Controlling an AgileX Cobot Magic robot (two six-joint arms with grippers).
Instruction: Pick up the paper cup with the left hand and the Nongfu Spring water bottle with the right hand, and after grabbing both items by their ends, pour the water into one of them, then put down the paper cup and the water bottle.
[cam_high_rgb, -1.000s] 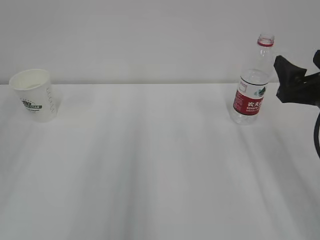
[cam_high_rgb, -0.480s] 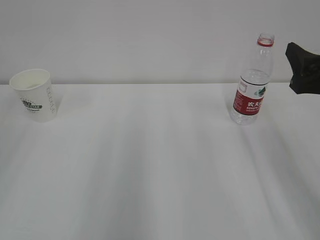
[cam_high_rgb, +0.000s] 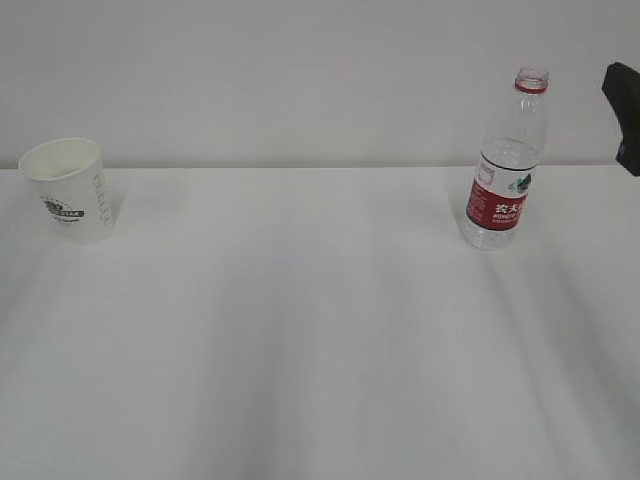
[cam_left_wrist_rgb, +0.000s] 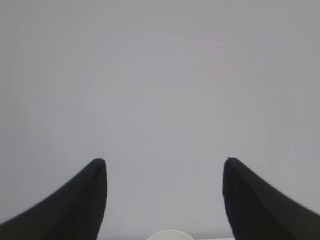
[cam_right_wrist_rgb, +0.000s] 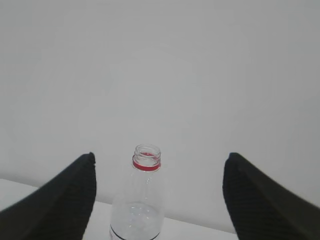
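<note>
White surface (cam_high_rgb: 320, 330), plain wall. Right end effector (cam_right_wrist_rgb: 159, 197) wide, empty, pulled back from Nongfu Spring water bottle (cam_high_rgb: 503, 165) toward frame edge. Paper cup (cam_high_rgb: 70, 190) far left, upright; left end effector (cam_left_wrist_rgb: 165, 200) wide, empty. Both set down; task looks finished.

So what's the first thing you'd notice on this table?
The tall clear bottle with the red label, standing uncapped on the right side of the white table. Next, the white paper cup far away at the left edge. Nothing holds either one; a bit of the black right gripper shows at the right border.
</note>
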